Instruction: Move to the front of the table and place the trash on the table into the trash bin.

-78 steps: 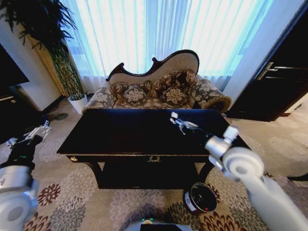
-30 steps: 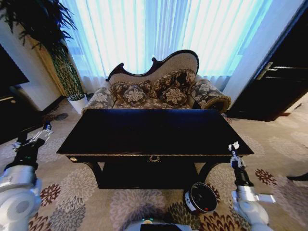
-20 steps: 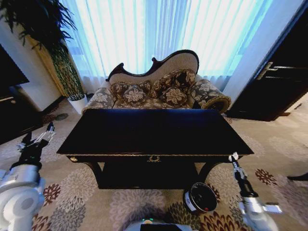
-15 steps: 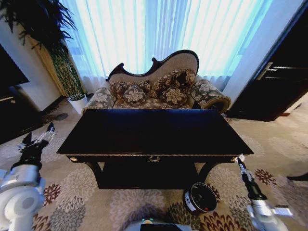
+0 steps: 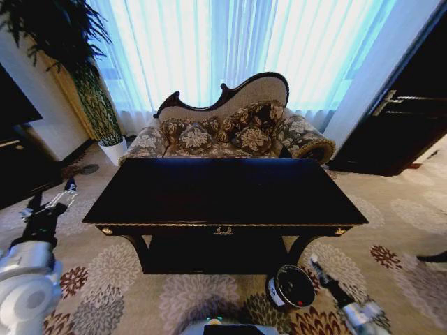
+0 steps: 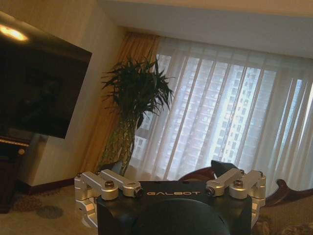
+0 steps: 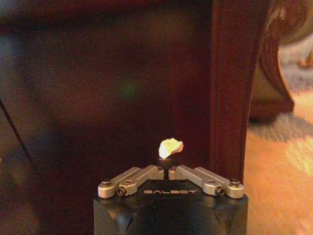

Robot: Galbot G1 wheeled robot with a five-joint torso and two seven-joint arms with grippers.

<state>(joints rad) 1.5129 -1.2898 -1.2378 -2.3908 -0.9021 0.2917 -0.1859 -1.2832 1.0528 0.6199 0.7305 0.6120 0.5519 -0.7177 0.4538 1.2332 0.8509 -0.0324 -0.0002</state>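
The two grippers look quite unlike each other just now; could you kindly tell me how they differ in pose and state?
The right gripper is shut on a paper scrap; the left gripper is spread open and empty. The right gripper hangs low beside the trash bin, below the table top; the left gripper waits off the table's left end. Both are silver-fingered.

Bright sheer curtains (image 5: 237,49), patterned sofa (image 5: 230,132), potted plant (image 5: 84,77), floral carpet (image 5: 119,279)

The trash bin (image 5: 291,287) stands before the table (image 5: 223,191), sofa (image 5: 230,129) behind.
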